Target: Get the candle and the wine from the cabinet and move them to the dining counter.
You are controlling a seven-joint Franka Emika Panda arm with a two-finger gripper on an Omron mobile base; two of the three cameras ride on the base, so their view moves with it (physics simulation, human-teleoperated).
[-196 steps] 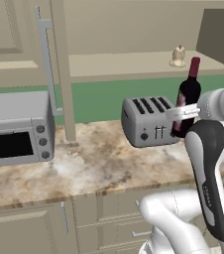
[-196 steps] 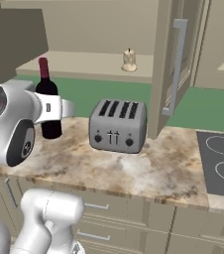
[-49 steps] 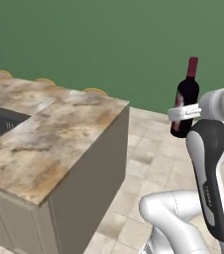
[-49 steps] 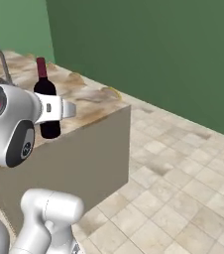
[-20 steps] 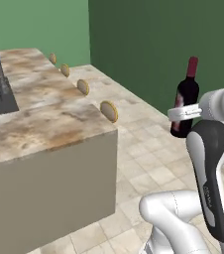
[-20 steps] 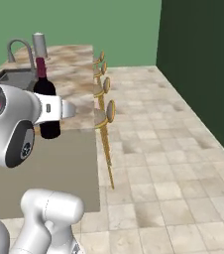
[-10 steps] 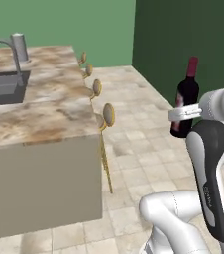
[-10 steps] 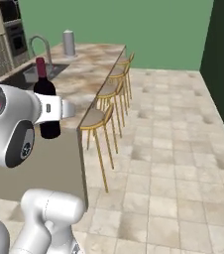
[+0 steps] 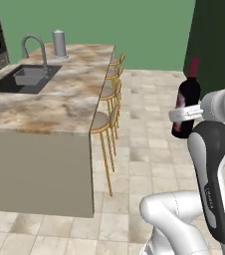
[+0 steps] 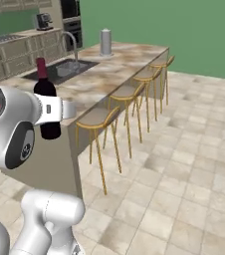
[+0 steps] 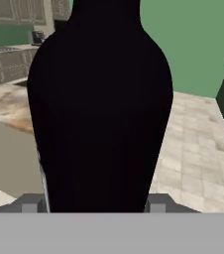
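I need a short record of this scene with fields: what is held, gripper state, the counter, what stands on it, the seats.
held: the wine, upright, clear of the floor and the counter
gripper: gripper shut on the wine's body
counter: dining counter, marbled top, with dark sink and curved tap
on counter: grey canister at the far end
seats: round stools along one side of the counter

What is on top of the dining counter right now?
On the dining counter: a dark sink, a curved tap and a grey canister. The wine is in the gripper, not there.
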